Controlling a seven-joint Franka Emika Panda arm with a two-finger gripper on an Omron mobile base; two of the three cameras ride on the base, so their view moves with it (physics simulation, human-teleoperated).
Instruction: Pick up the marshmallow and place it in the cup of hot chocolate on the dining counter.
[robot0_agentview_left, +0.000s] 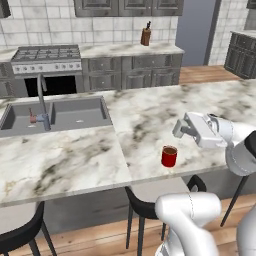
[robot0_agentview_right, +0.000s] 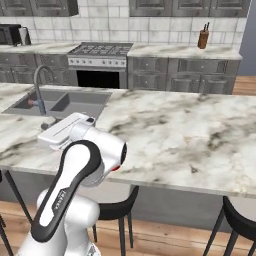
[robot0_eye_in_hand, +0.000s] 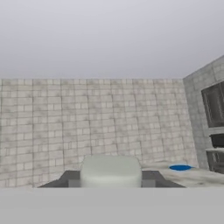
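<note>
One red cup (robot0_agentview_left: 169, 156) of hot chocolate stands upright on the marble dining counter (robot0_agentview_left: 75, 160), near its front edge, with dark brown liquid showing at the rim. Above and to the right of the cup in the left base view, the gripper (robot0_agentview_left: 178, 130) hangs in the air over the counter, pointing sideways toward the sink (robot0_agentview_left: 75, 114) rather than down. It is not touching the cup.

From the hand view, the gripper (robot0_eye_in_hand: 110, 183) has its two dark fingers (robot0_eye_in_hand: 70, 178) drawn close together on a pale, rounded white block, the marshmallow (robot0_eye_in_hand: 110, 171), which sits squeezed between them. Beyond it lies a tiled wall (robot0_eye_in_hand: 96, 118), and a small blue plate (robot0_eye_in_hand: 180, 167) rests on a surface off to the right, well apart from the hand.

From the right base view, the white arm (robot0_agentview_right: 75, 170) bends in the foreground and covers the cup's spot. Black stools (robot0_agentview_left: 145, 207) stand under the counter's front edge. Across the room, a stove (robot0_agentview_left: 47, 57) sits in the grey cabinet run, with a knife block (robot0_agentview_left: 146, 36) on the worktop to its right.
</note>
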